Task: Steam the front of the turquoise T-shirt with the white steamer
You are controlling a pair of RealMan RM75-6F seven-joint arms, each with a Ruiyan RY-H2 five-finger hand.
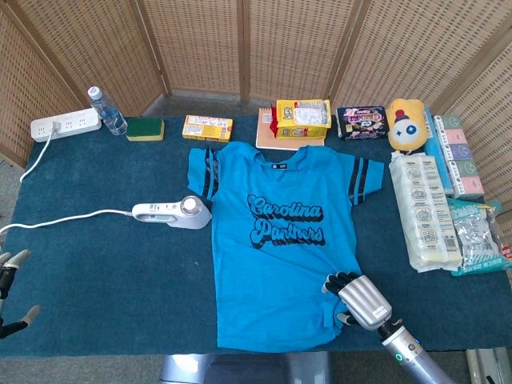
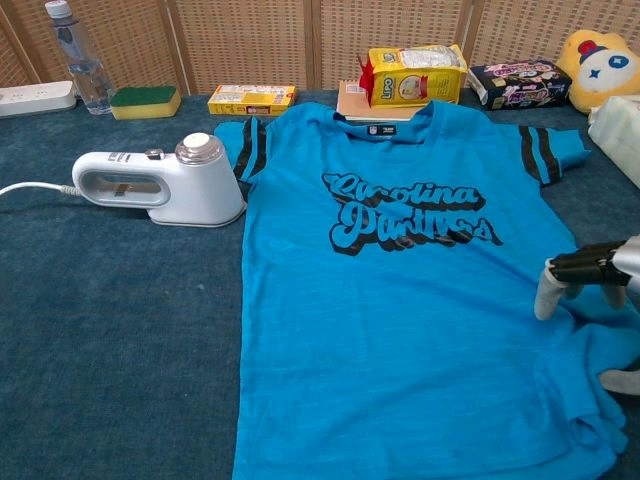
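Blue table [image 1: 104, 264]; right hand [image 1: 362, 298] on T-shirt [image 1: 276, 264] hem

Bright, even daylight, soft shadows, sharp focus; the chest view's edges perhaps slightly distorted.

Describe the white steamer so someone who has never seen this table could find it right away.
Start at the turquoise T-shirt spread flat in the middle of the dark blue table. Just off the shirt's striped sleeve on the robot's left lies the white steamer, upright on its base. It is the only white appliance there, with a round silver cap and a white cord trailing toward the table's edge.
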